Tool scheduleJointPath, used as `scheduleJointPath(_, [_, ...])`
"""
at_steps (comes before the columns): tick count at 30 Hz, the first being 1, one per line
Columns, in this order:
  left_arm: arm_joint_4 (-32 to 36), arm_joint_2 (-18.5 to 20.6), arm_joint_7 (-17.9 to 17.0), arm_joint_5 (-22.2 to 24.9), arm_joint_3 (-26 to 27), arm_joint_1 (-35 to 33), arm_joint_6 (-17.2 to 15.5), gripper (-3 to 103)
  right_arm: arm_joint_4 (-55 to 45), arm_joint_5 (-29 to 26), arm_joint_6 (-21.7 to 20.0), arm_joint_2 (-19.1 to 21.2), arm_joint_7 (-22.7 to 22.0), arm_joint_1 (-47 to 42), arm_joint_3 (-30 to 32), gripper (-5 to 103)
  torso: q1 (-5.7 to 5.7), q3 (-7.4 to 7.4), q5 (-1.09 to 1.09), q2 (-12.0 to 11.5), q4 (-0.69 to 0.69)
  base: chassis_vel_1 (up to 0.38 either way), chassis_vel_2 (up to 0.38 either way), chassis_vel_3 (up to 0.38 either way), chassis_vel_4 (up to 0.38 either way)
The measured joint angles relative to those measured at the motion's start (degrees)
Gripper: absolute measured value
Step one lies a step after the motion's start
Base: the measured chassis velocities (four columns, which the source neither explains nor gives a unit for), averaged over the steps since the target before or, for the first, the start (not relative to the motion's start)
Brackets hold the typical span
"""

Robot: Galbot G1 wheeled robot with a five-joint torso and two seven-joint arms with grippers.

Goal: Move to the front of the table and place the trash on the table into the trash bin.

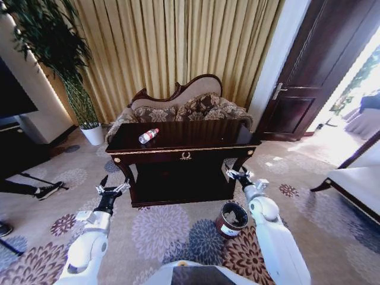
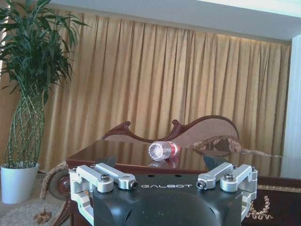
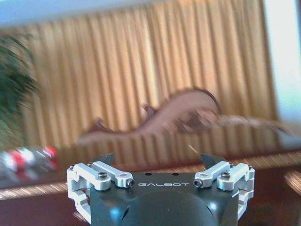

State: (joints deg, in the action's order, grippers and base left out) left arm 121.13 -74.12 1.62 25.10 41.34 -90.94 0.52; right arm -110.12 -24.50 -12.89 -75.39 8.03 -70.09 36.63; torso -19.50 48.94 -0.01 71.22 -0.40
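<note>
Both claws hang open and empty over carpet before the surface's (image 1: 196, 133) near edge: left claw (image 1: 111, 189) left, right claw (image 1: 243, 176) right. Bin (image 1: 230, 219) stands beside the right arm. Bottle (image 1: 148, 135) lies far-left; the left wrist view shows its base end (image 2: 163, 150).
</note>
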Motion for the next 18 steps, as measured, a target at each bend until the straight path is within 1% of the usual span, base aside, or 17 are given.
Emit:
scheduleJointPath(1, [0.0, 0.0, 0.0, 0.0, 0.0, 0.0, 0.0, 100, 0.0, 0.0, 0.0, 0.0, 0.0, 0.0, 0.0, 100, 0.00, 0.00, 0.00, 0.0, 0.00, 0.000, 0.000, 0.000, 0.000])
scheduleJointPath(4, [1.3, 0.2, -0.7, 0.0, 0.3, 0.1, -0.8, 100, -7.2, 0.7, -1.0, -1.1, 0.0, -1.6, -2.9, 100, 0.00, 0.00, 0.01, 0.0, 0.01, 0.000, 0.000, 0.000, 0.000])
scheduleJointPath(5, [1.3, 0.2, -0.7, 0.0, 0.3, 0.1, -0.8, 100, -7.2, 0.7, -1.0, -1.1, 0.0, -1.6, -2.9, 100, 0.00, 0.00, 0.01, 0.0, 0.01, 0.000, 0.000, 0.000, 0.000])
scheduleJointPath(8, [2.5, 0.4, -1.3, 0.6, 0.9, 0.0, -1.6, 100, -9.0, 1.8, -2.9, -1.6, 0.0, -2.2, -4.3, 100, 0.00, 0.00, 0.01, 0.0, 0.01, 0.000, 0.000, 0.000, 0.000])
scheduleJointPath(10, [2.9, 0.4, -1.5, 0.9, 1.0, 0.0, -2.0, 100, -9.1, 1.8, -3.1, -1.6, 0.0, -2.3, -4.6, 100, 0.00, 0.00, 0.01, 0.0, 0.01, 0.000, 0.000, 0.000, 0.000])
scheduleJointPath(11, [3.7, 0.6, -2.1, 1.4, 1.2, -0.1, -3.0, 100, -8.8, 1.7, -3.3, -1.3, 0.0, -2.3, -4.9, 100, 0.00, 0.00, 0.02, 0.0, 0.01, 0.000, 0.000, 0.000, 0.000])
scheduleJointPath(12, [3.7, 0.6, -2.1, 1.4, 1.2, -0.1, -3.0, 100, -8.8, 1.7, -3.3, -1.3, 0.0, -2.3, -4.9, 100, 0.00, 0.00, 0.02, 0.0, 0.01, 0.000, 0.000, 0.000, 0.000])
scheduleJointPath(13, [4.8, 1.0, -3.5, 2.5, 1.2, -0.1, -5.3, 100, -8.1, 1.8, -3.4, -0.7, 0.0, -2.3, -5.0, 100, 0.00, 0.00, 0.02, 0.0, 0.01, 0.000, 0.000, 0.000, 0.000])
scheduleJointPath(14, [5.6, 1.3, -4.6, 3.2, 1.2, 0.1, -6.9, 100, -7.6, 1.7, -3.4, -0.4, 0.0, -2.3, -5.1, 100, 0.00, 0.01, 0.02, 0.0, 0.01, 0.000, 0.000, 0.000, 0.000])
scheduleJointPath(15, [5.6, 1.3, -4.6, 3.2, 1.2, 0.1, -6.9, 100, -7.6, 1.7, -3.4, -0.4, 0.0, -2.3, -5.1, 100, 0.00, 0.01, 0.02, 0.0, 0.01, 0.000, 0.000, 0.000, 0.000])
scheduleJointPath(17, [6.4, 2.0, -6.4, 3.7, 1.0, 0.9, -9.4, 100, -7.2, 0.9, -3.4, 0.2, 0.0, -2.2, -5.1, 100, 0.00, 0.00, 0.02, 0.0, 0.00, 0.000, 0.000, 0.000, 0.000])
scheduleJointPath(18, [6.4, 2.0, -6.4, 3.7, 1.0, 0.9, -9.4, 100, -7.2, 0.9, -3.4, 0.2, 0.0, -2.2, -5.1, 100, 0.00, 0.00, 0.02, 0.0, 0.00, 0.000, 0.000, 0.000, 0.000])
